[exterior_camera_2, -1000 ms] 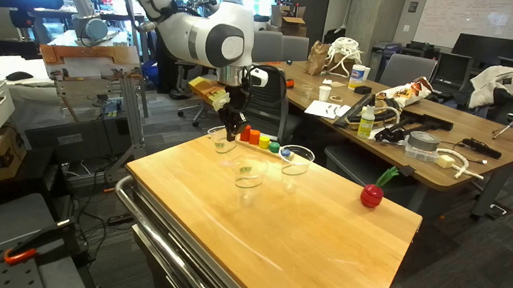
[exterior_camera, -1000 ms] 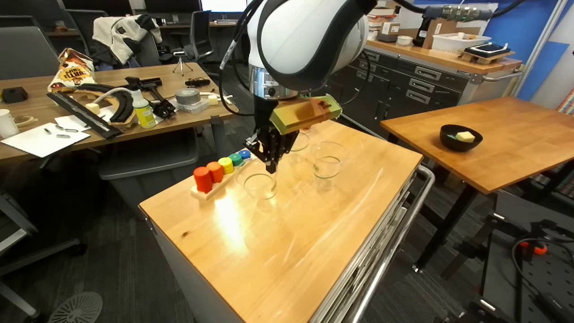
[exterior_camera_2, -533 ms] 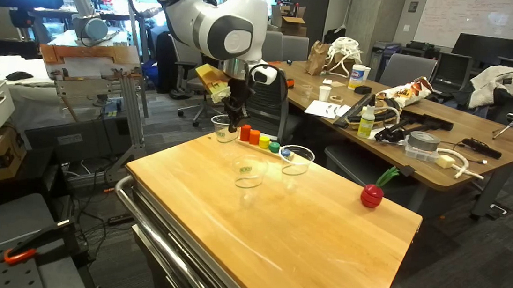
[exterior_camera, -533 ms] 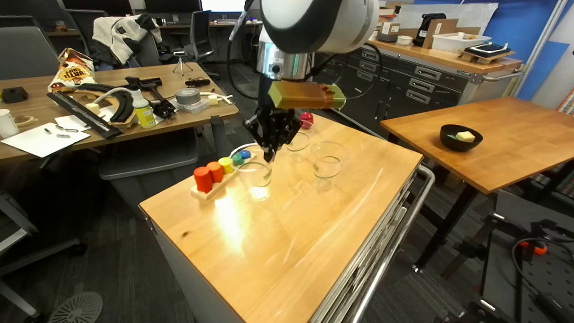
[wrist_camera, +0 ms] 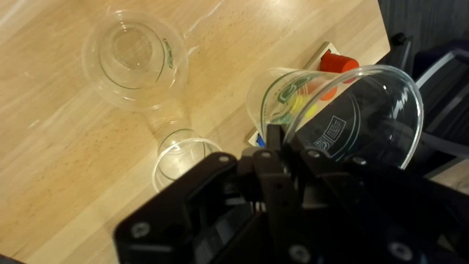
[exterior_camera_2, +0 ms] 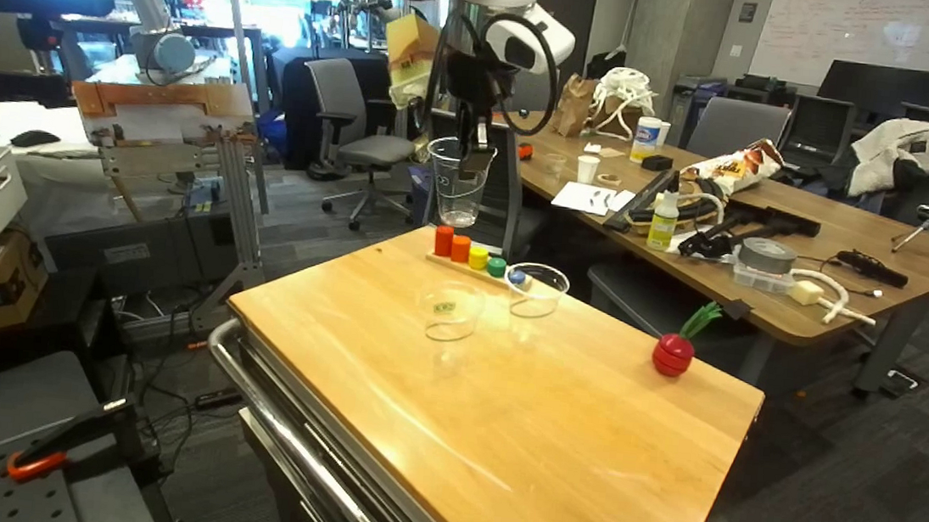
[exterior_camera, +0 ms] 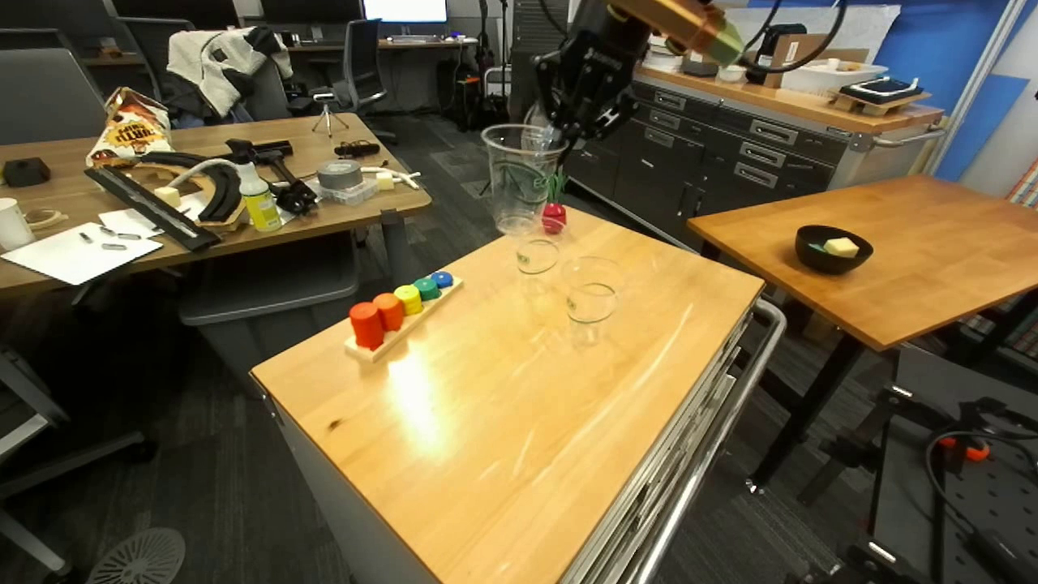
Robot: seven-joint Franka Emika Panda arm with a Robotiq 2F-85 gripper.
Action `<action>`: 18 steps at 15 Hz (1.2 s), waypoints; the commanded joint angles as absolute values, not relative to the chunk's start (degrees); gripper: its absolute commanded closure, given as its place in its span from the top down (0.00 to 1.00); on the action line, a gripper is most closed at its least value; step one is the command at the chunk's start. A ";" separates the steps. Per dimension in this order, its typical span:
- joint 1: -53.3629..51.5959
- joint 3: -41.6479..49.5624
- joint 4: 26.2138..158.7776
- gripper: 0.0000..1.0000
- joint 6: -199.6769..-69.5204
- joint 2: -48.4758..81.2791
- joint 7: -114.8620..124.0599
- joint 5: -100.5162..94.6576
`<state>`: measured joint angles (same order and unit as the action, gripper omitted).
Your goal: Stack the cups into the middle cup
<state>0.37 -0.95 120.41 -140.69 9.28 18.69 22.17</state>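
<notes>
My gripper (exterior_camera: 564, 144) is shut on the near wall of a clear cup (exterior_camera: 517, 182) and holds it mouth up, high above the tabletop. The gripper (wrist_camera: 280, 141) pinches the rim of this held cup (wrist_camera: 384, 110) in the wrist view. In an exterior view the held cup (exterior_camera_2: 456, 192) hangs just above and behind the coloured blocks. Two more clear cups stand upright and apart on the wooden top: a cup with its green label showing (exterior_camera_2: 450, 319) and a cup nearer the blocks' blue end (exterior_camera_2: 534, 302). The wrist view shows both, upper left (wrist_camera: 133, 55) and lower (wrist_camera: 179, 157). No mark sets a middle cup apart.
A wooden strip with a row of coloured blocks (exterior_camera: 391, 312) lies along one edge of the wooden cart top (exterior_camera: 519, 438). A red radish-like object with green leaves (exterior_camera_2: 673, 354) stands near a far corner. A metal handle bar (exterior_camera_2: 279, 414) runs along one side.
The held cup has come off the table beside the blocks and risen well above it. The gripper and arm have risen with it. The two standing cups have not moved.
</notes>
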 commanded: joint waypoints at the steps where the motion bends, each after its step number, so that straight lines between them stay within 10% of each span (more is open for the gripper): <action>1: 1.22 0.64 132.28 0.01 -141.76 -4.87 20.76 22.88; 18: 2.77 -0.36 147.93 0.01 -153.09 -8.75 26.97 15.29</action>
<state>2.37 0.11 148.50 -149.21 -11.58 26.04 15.25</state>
